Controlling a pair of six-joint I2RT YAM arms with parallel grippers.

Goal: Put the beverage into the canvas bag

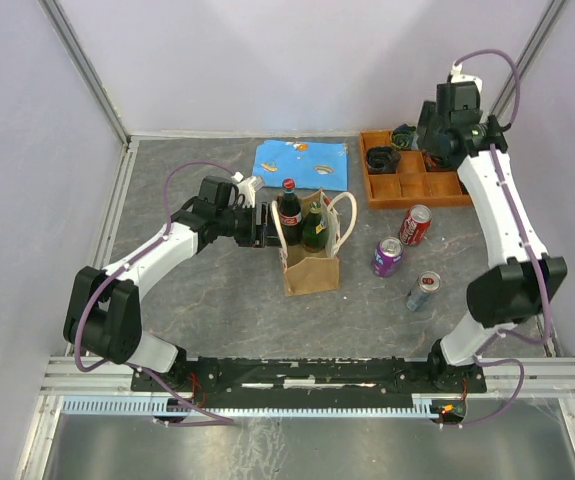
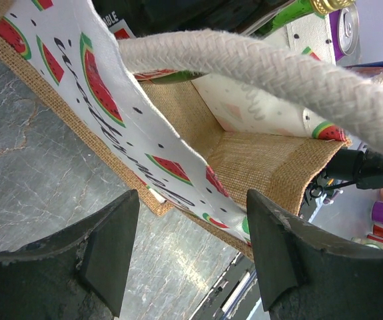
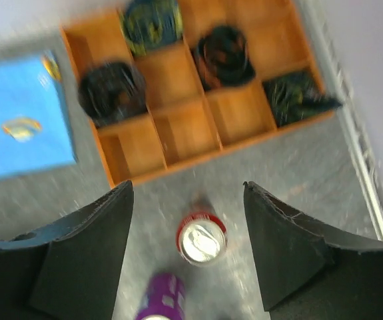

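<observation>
The canvas bag (image 1: 312,262) stands upright mid-table with a dark cola bottle (image 1: 289,206) and a green bottle (image 1: 314,226) sticking out of it. My left gripper (image 1: 265,226) is at the bag's left side. In the left wrist view it (image 2: 192,200) is open, with the bag's watermelon-print wall (image 2: 111,87) and rope handle (image 2: 258,67) just beyond the fingertips. My right gripper (image 1: 435,140) hangs high over the tray's near edge. It (image 3: 187,190) is open and empty, looking down on a red can (image 3: 202,240) and a purple can (image 3: 161,300).
Three cans stand right of the bag: red (image 1: 415,224), purple (image 1: 387,256) and silver-blue (image 1: 423,291). A wooden compartment tray (image 1: 412,185) holding dark coiled items sits at the back right. A blue patterned cloth (image 1: 302,162) lies behind the bag.
</observation>
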